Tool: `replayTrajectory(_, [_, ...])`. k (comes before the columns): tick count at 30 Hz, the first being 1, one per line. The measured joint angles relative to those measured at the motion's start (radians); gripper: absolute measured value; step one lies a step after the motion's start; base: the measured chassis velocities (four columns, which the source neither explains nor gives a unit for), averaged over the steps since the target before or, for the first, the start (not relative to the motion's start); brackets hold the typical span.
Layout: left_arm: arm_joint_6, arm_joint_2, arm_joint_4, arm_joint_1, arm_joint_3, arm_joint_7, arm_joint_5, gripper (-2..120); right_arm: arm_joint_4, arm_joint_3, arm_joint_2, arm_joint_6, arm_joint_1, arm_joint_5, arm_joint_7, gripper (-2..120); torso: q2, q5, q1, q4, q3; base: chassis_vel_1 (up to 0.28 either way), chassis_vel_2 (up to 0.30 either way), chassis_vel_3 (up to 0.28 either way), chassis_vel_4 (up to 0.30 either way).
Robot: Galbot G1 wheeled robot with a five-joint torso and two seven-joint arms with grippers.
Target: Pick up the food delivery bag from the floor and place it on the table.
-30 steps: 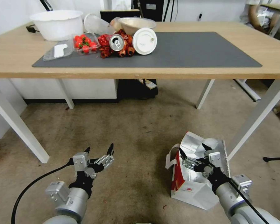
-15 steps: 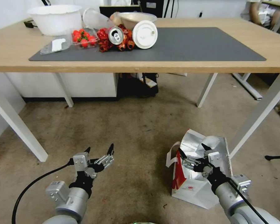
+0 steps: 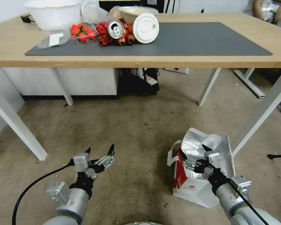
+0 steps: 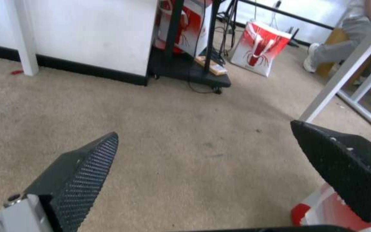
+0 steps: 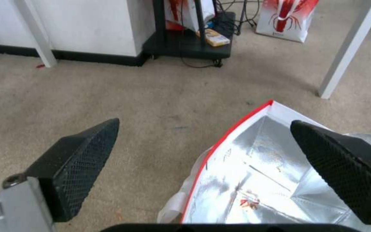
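Two grippers report to me. At seven o'clock, my left gripper [image 3: 99,150] hangs released over the bare floor [image 3: 131,131]. At five o'clock, my right gripper [image 3: 193,151] is spread wide above the food delivery bag's [image 3: 193,187] foil mouth, grasping nothing. At twelve o'clock I read the table [image 3: 209,62].
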Motion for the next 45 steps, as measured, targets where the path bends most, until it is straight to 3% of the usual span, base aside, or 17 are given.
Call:
replayTrajectory(10, [-0.06, -0.001, 0.014, 0.003, -0.002, 0.021, 0.014, 100, -0.027, 0.039, -0.037, 0.027, 0.024, 0.019, 0.006, 100, 0.004, 0.0001, 0.0, 0.0, 0.0, 0.0, 0.0, 0.0, 0.0])
replayTrajectory(20, [-0.057, -0.009, 0.002, 0.005, 0.006, 0.031, 0.045, 100, -0.119, 0.153, -0.176, 0.032, 0.077, 0.051, 0.018, 100, 0.007, 0.0004, 0.001, 0.0001, 0.0, 0.0, 0.0, 0.0, 0.0])
replayTrajectory(25, [-0.053, -0.002, 0.001, -0.006, 0.025, 0.031, 0.043, 100, -0.187, 0.221, -0.261, -0.001, 0.107, 0.098, 0.033, 100, 0.008, 0.0003, 0.001, 0.0002, 0.0, 0.0, 0.0, 0.0, 0.0])
replayTrajectory(30, [-0.052, 0.016, 0.015, -0.02, 0.038, 0.031, 0.04, 100, -0.224, 0.257, -0.298, -0.037, 0.116, 0.123, 0.059, 100, 0.008, 0.0002, 0.001, 0.0, 0.0, 0.0, 0.0, 0.0, 0.0])
replayTrajectory(37, [-0.053, 0.033, 0.029, -0.029, 0.045, 0.031, 0.028, 100, -0.282, 0.243, -0.339, -0.127, 0.172, 0.12, 0.155, 100, 0.009, 0.0002, 0.001, 0.0, 0.0, 0.0, 0.0, 0.0, 0.0])
replayTrajectory(45, [-0.054, 0.038, 0.033, -0.034, 0.041, 0.031, 0.028, 100, -0.404, 0.179, -0.399, -0.147, 0.272, 0.154, 0.164, 100, 0.009, 0.0002, 0.002, 0.0002, 0.0, 0.0, 0.0, 0.0, 0.0])
